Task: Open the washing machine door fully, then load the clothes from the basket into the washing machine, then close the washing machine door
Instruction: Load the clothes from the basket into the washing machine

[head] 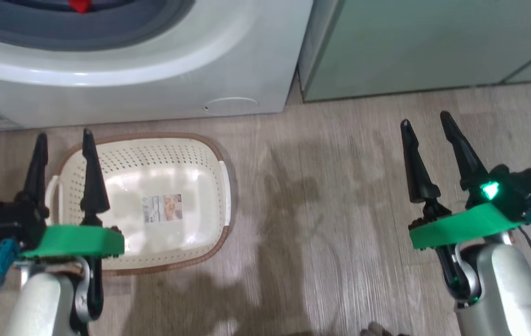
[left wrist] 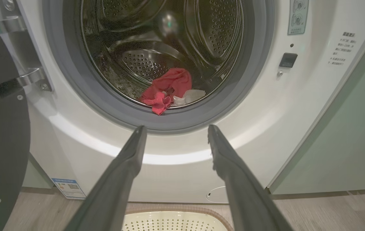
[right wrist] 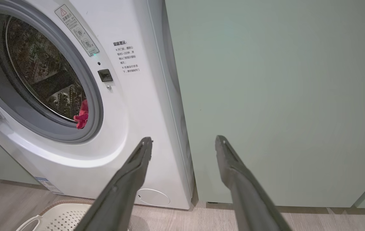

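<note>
- Left gripper and right gripper hang wide open, holding nothing.
- Basket sits empty on the floor, just before the machine.
- Clothes lie at the drum's front lip (loading looks done).
- Door stands open; the closing step calls for swinging it shut, clear of the red fabric.
</note>
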{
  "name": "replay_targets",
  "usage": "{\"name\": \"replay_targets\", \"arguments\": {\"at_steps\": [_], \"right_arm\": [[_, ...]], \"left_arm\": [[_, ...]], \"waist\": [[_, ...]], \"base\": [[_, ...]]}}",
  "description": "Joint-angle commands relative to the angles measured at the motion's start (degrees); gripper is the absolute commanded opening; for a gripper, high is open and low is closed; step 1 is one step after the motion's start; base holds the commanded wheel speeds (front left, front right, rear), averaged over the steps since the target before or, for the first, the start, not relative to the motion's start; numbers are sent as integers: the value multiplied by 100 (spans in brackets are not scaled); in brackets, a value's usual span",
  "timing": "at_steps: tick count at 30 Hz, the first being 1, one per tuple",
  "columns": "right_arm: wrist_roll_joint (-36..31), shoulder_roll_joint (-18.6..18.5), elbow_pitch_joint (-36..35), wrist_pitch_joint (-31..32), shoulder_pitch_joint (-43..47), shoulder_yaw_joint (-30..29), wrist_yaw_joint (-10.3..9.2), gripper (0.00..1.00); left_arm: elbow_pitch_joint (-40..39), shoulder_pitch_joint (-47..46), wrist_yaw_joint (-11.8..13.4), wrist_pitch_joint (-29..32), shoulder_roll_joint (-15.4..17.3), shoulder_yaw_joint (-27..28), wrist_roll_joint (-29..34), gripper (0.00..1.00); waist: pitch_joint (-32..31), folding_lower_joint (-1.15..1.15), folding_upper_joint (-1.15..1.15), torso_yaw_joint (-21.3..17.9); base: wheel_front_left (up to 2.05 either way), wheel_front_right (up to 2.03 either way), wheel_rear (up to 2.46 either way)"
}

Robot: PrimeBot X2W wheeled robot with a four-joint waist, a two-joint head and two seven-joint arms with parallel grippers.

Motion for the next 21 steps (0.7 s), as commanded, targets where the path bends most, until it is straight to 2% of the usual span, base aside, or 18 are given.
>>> {"name": "replay_targets", "arguments": {"at_steps": [1, 21], "right_arm": [[-50, -17, -172, 26, 75, 88, 0, 100], [-62, -17, -276, 172, 206, 95, 0, 100]], "left_arm": [[-137, -20, -5, -23, 51, 208, 54, 100], [227, 62, -98, -24, -67, 203, 61, 100]], "waist": [[-100, 1, -1, 75], [-289, 1, -1, 203]], "base": [[0, 0, 0], [0, 0, 0]]}}
